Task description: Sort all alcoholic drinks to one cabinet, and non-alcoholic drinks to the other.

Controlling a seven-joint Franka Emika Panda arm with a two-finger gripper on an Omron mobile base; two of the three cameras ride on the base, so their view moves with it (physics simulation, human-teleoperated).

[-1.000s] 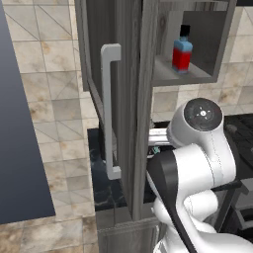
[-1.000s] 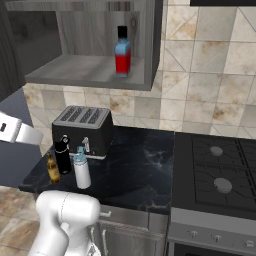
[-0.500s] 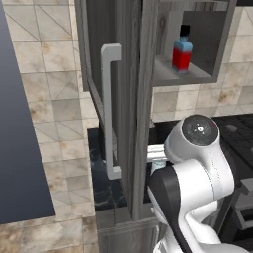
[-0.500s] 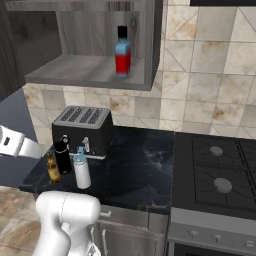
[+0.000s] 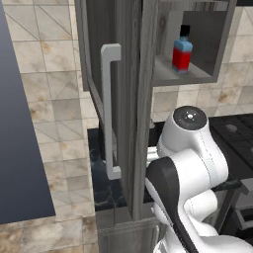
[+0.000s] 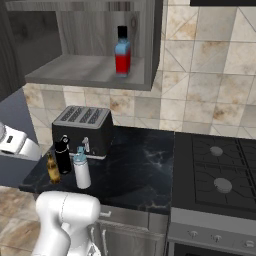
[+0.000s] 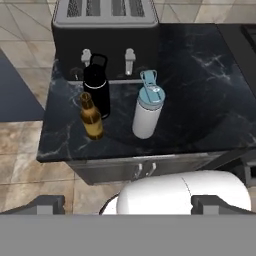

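1. Working left to right in the hand view, your amber beer bottle [image 7: 92, 117] stands near the counter's front edge, with the all-black bottle [image 7: 97, 90] touching it at its 1 o'clock.
2. The white teal-lidded bottle [image 7: 147, 111] stands just beside them, at 3 o'clock.
3. The red-and-blue bottle [image 6: 122, 52] already sits in the open cabinet [image 6: 90, 70], so I'd say beer is next.
4. Your gripper [image 7: 127, 205] hangs back, jaws wide and empty: line up on the beer's neck without bumping the black one.

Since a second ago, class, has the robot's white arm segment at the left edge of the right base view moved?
Yes. The white arm segment has dropped lower against the fixed toaster, from about level with its top to beside its lower half.
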